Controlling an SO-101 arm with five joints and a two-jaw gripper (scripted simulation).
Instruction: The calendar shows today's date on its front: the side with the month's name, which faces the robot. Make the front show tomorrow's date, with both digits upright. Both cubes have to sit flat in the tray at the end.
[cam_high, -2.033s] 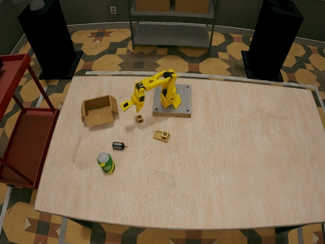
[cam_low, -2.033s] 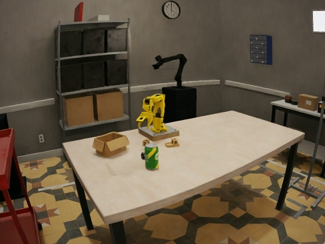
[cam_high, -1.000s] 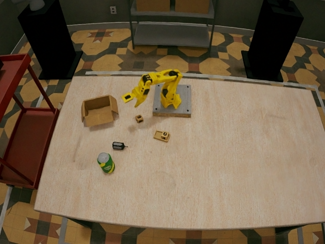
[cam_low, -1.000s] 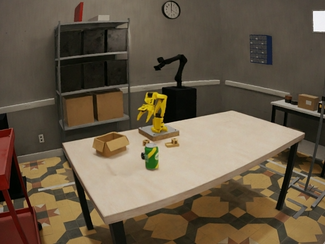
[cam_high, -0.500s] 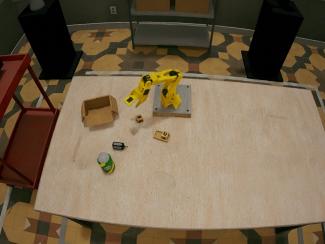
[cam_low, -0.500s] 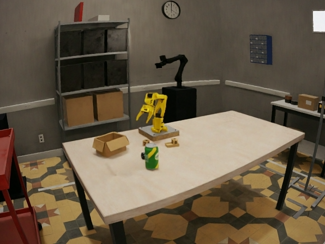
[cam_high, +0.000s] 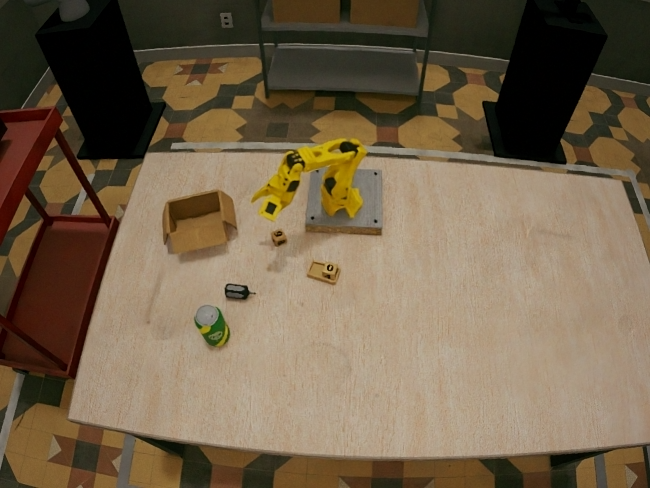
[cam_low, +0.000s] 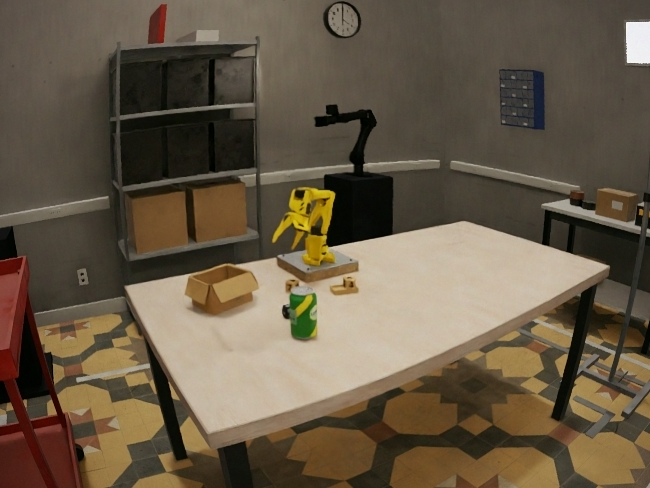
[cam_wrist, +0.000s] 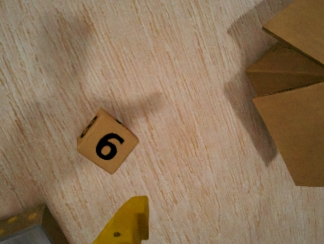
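Note:
A loose wooden cube (cam_high: 278, 237) (cam_low: 291, 285) (cam_wrist: 108, 142) lies on the table. Its upward face reads as a 6 or 9 in the wrist view, turned at an angle; digits on two side faces show only in part. The small wooden tray (cam_high: 316, 270) (cam_low: 337, 289) holds the other cube (cam_high: 329, 270) (cam_low: 349, 284) at its right end in the top view; a 0 shows on its top, and a side digit is unclear. The tray's left part is empty. My gripper (cam_high: 260, 209) (cam_low: 284, 244) is open and empty, raised above the table, behind the loose cube in the top view.
An open cardboard box (cam_high: 196, 223) (cam_low: 223, 288) (cam_wrist: 295, 130) stands left of the loose cube in the top view. A dark screwdriver-like tool (cam_high: 237, 291) and a green can (cam_high: 212, 326) (cam_low: 303, 315) are nearer the table's front. My base plate (cam_high: 370, 202) (cam_low: 341, 261) is behind the tray.

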